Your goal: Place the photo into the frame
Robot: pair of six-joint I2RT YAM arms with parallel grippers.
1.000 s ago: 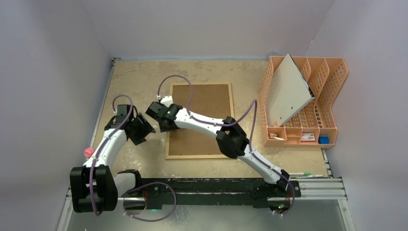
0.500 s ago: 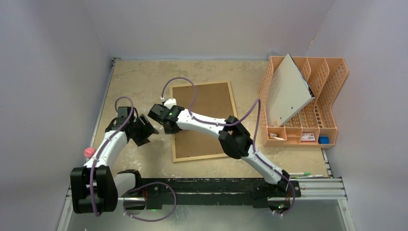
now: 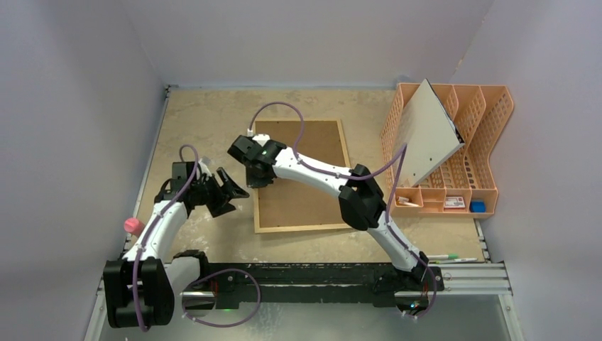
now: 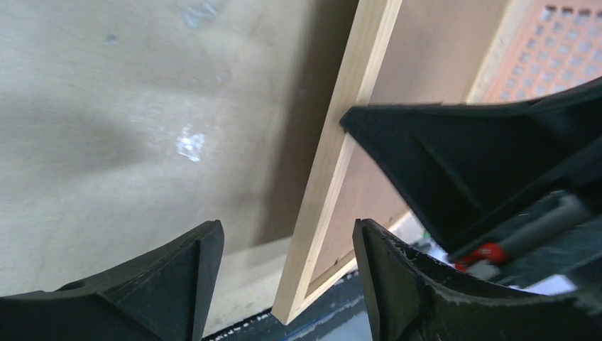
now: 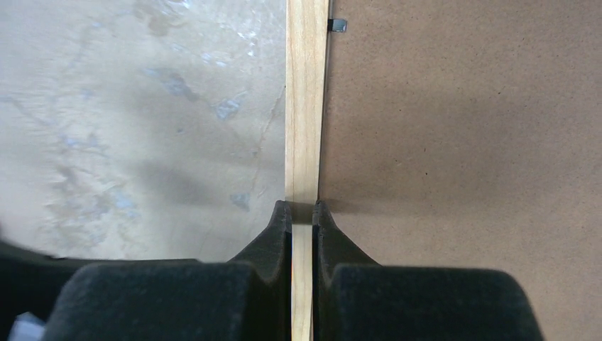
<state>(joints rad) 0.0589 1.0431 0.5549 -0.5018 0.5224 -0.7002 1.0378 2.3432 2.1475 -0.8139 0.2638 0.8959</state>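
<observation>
The frame [image 3: 302,227] is back-up with its left side lifted off the table, its brown fibreboard back [image 3: 312,149] facing me. My right gripper [image 3: 254,177] is shut on the frame's left light-wood rail [image 5: 307,106], one finger on each side of it [image 5: 303,211]. My left gripper [image 3: 238,190] hovers just left of the frame's near-left corner with its jaws wide open and nothing between them. In the left wrist view that corner [image 4: 298,284] shows beyond the gap between the fingers [image 4: 286,231]. The photo is out of view.
An orange file rack [image 3: 490,142] stands at the right with a grey-white board [image 3: 422,135] leaning in it. A pink object [image 3: 131,225] sits at the left table edge. Pens [image 3: 451,258] lie near the black base rail [image 3: 319,277].
My right gripper closed on the frame's left rail and rose, lifting the frame's left side. My left gripper opened wider and moved right toward the frame.
</observation>
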